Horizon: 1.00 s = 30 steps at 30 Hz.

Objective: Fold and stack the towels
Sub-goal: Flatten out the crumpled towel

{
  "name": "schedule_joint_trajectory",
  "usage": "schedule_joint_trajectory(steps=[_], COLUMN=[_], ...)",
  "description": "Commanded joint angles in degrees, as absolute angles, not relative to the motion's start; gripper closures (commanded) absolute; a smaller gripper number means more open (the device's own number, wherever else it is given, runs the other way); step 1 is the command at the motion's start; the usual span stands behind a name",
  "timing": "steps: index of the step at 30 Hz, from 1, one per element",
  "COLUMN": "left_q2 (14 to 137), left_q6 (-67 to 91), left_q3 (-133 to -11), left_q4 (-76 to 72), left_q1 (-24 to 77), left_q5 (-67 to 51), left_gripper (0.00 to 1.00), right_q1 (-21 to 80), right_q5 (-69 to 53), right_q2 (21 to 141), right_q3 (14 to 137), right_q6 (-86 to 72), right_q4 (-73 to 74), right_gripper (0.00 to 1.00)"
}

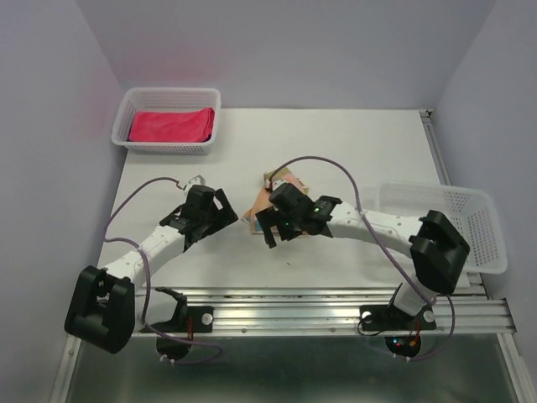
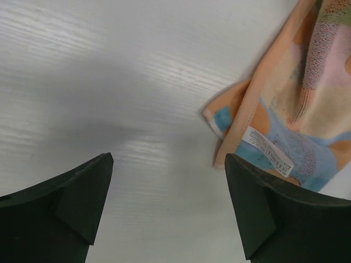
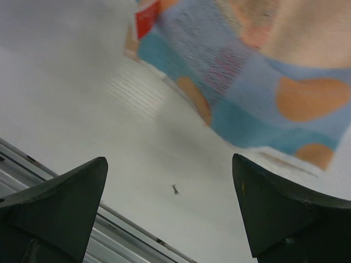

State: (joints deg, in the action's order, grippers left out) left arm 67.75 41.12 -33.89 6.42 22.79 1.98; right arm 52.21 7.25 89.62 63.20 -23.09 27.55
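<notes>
The patterned towel (image 1: 289, 179) lies in a loose, uneven fold near the middle of the counter (image 1: 369, 151). It sits between your two arms and is partly hidden under the right claw (image 1: 273, 228), while the pink towel (image 1: 172, 126) sits folded in the basket (image 1: 166, 148) at the far left corner. Both claws are spread wide and hold nothing: the right one hangs just above the towel's near edge, and the left claw (image 1: 220, 210) hovers over bare counter just beside it. Watch for a shallow pinch. The cloth looks doubled over, so if you close on the edge you may catch only the upper layer and peel the fold open as you lift. Your arms are also near each other, so bringing both in on the same corner risks a knock. From above, what shows of the towel seems to run on a slant, near left to far right, though the claw covers too much to be sure. In the left wrist view a corner juts out over the open counter ahead of that claw, with a white label (image 2: 269, 150) just beside it.
</notes>
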Motion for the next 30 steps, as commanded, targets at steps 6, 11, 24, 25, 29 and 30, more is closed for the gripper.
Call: schedule_joint_trajectory(steps=[6,11,24,25,29,30], left_q2=[60.12,57.31,57.13,57.13,57.39,57.39], left_q6=[47.72,48.34,47.81,47.73,47.20,47.02], left_q3=[-31.91,-30.76,-31.64,-31.73,-31.99,-32.17], left_q4=[15.03,14.77,14.85,14.77,14.07,13.80], left_q1=[19.08,18.19,17.93,17.93,17.93,17.93], left_q5=[12.39,12.48,12.75,12.66,11.87,11.26], left_gripper=[0.03,0.03,0.03,0.03,0.03,0.03], right_q1=[61.52,61.79,61.79,61.87,61.87,61.87], right_q5=[14.57,20.82,26.18,26.45,26.28,26.28], right_q2=[110.73,115.92,122.34,122.17,118.05,117.43], right_q3=[82.34,87.71,91.76,91.32,87.63,87.19], right_q6=[-24.96,-26.19,-30.40,-30.93,-32.43,-32.52], right_q4=[22.41,24.69,31.36,31.72,31.20,30.77], right_gripper=[0.01,0.10,0.41,0.46,0.83,0.89])
